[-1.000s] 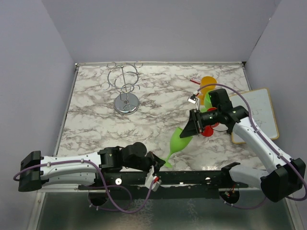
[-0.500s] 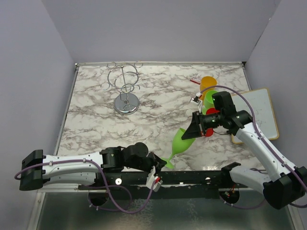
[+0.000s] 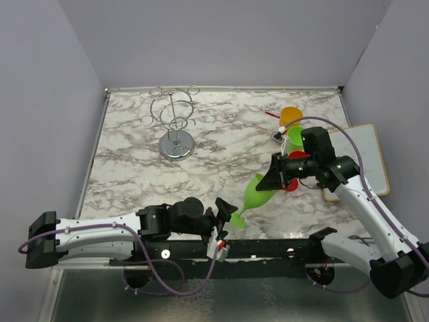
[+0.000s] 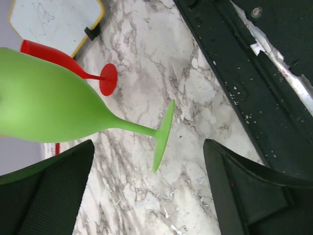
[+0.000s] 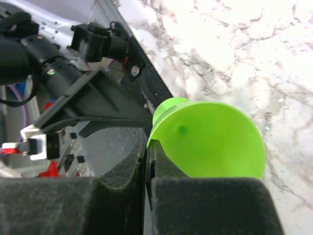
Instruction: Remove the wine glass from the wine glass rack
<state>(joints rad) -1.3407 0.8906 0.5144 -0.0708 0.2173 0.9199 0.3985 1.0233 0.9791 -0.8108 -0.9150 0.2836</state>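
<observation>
The chrome wine glass rack (image 3: 175,127) stands at the back left with nothing hanging on its arms. A green wine glass (image 3: 257,195) is held tilted in the air over the table's front middle. My right gripper (image 3: 277,178) is shut on the rim of its bowl. In the right wrist view the right gripper (image 5: 148,145) pinches the green wine glass (image 5: 210,139) at its edge. My left gripper (image 3: 224,216) stands open around the foot. In the left wrist view the left gripper (image 4: 148,147) is wide, and the foot of the green wine glass (image 4: 163,134) touches neither finger.
An orange glass (image 3: 290,115), another green glass (image 3: 295,137) and a red glass (image 4: 54,55) lie at the right, behind my right arm. A whiteboard (image 3: 365,157) lies at the right edge. The black base rail (image 3: 268,248) runs along the front edge.
My left gripper has opened and let go of the green glass's foot. My right gripper closed on the rim and shifted slightly right with the bowl.
</observation>
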